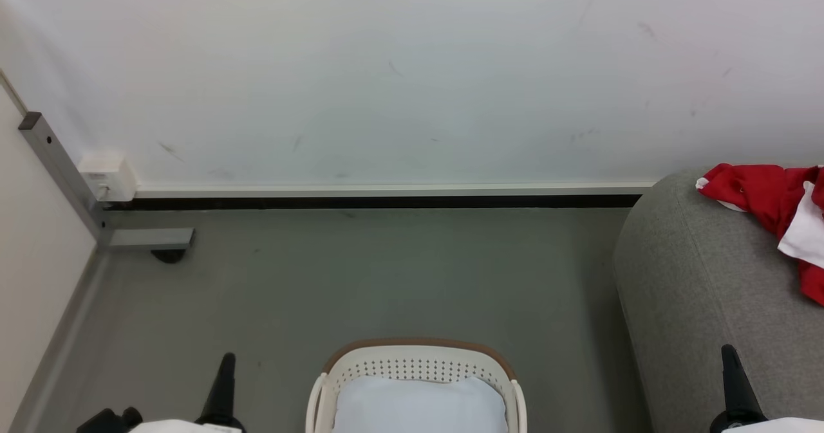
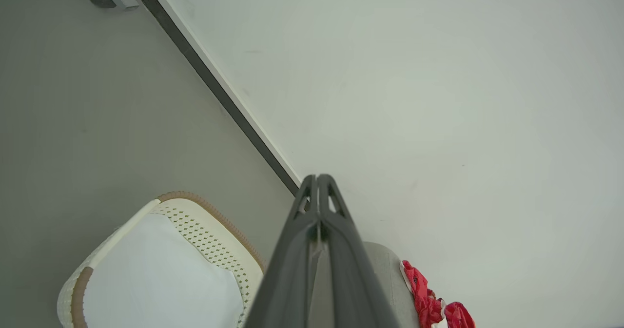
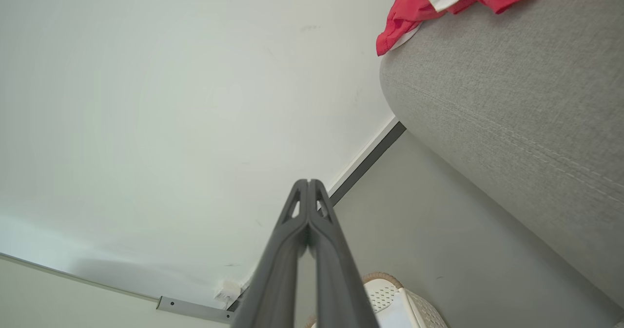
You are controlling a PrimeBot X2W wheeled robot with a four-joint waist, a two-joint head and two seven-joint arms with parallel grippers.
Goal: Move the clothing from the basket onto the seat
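Red clothing (image 1: 769, 198) with white panels lies crumpled on the grey seat (image 1: 702, 291) at the right, also seen as clothing (image 3: 429, 1) on the seat (image 3: 512, 89) and as clothing (image 2: 429, 301) beyond my left fingers. The cream basket (image 1: 415, 363) with a brown rim stands on the floor at bottom centre, holding a pale flat pad (image 1: 418, 404). My left gripper (image 1: 226, 359) sits at lower left, shut with nothing in it, left of the basket (image 2: 204, 230). My right gripper (image 1: 729, 352) is at lower right over the seat's front, shut and empty.
A white wall (image 1: 412, 66) with a dark baseboard gap runs across the back. A grey metal bracket (image 1: 71, 182) and a white socket box (image 1: 106, 175) stand in the left corner. Grey floor (image 1: 360, 278) lies between basket and wall.
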